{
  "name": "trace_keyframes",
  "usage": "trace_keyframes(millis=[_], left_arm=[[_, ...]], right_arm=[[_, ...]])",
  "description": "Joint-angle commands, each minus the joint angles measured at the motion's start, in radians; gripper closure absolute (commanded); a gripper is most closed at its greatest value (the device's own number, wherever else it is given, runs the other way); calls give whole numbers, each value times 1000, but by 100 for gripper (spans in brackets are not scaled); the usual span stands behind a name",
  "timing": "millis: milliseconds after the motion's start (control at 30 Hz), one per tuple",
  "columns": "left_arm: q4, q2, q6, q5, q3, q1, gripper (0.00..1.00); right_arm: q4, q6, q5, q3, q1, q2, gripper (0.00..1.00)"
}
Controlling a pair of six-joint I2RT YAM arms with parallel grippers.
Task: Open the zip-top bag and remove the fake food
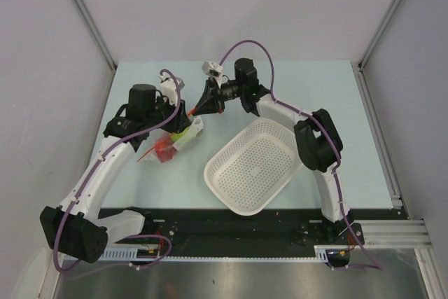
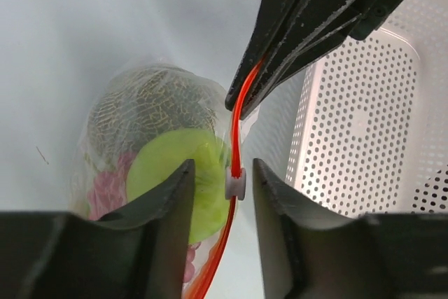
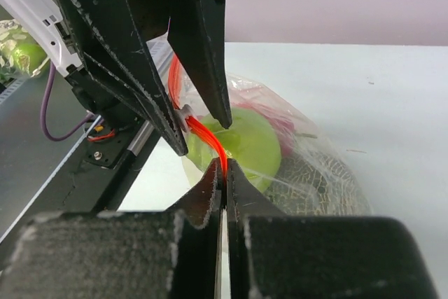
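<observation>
The zip-top bag (image 1: 170, 143) lies on the table, its orange-red zip strip (image 2: 236, 131) lifted at one end. Through the plastic I see a green apple (image 2: 175, 173), dark-red grapes (image 2: 103, 188) and a netted round piece (image 2: 143, 106). My right gripper (image 3: 225, 167) is shut on the end of the zip strip (image 3: 203, 134); in the top view it (image 1: 199, 108) sits just beyond the bag. My left gripper (image 2: 222, 173) is open, its jaws on either side of the white slider (image 2: 236, 187) without touching it. The bag's mouth looks shut.
A white perforated basket (image 1: 253, 166) stands tilted right of the bag, close to the right arm's elbow; it also shows in the left wrist view (image 2: 364, 131). The two grippers are nearly touching above the bag.
</observation>
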Motion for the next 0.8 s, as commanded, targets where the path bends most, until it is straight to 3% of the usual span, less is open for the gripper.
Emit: trace_keyframes(millis=[0, 200, 333, 467, 633, 767], left_arm=[[33, -20, -33, -26, 49, 9, 62], [46, -14, -27, -2, 49, 9, 78], [49, -17, -24, 3, 56, 9, 99], [1, -41, -22, -75, 62, 11, 100], [-85, -141, -50, -286, -16, 9, 100], [-154, -205, -98, -339, -63, 9, 100]], right_arm=[[40, 9, -6, 24, -9, -11, 100], [71, 44, -11, 27, -6, -3, 100], [55, 43, 17, 29, -7, -2, 100], [-10, -3, 142, 35, -15, -8, 100], [-152, -75, 353, 82, -38, 1, 100], [-210, -84, 490, 122, -59, 23, 100]])
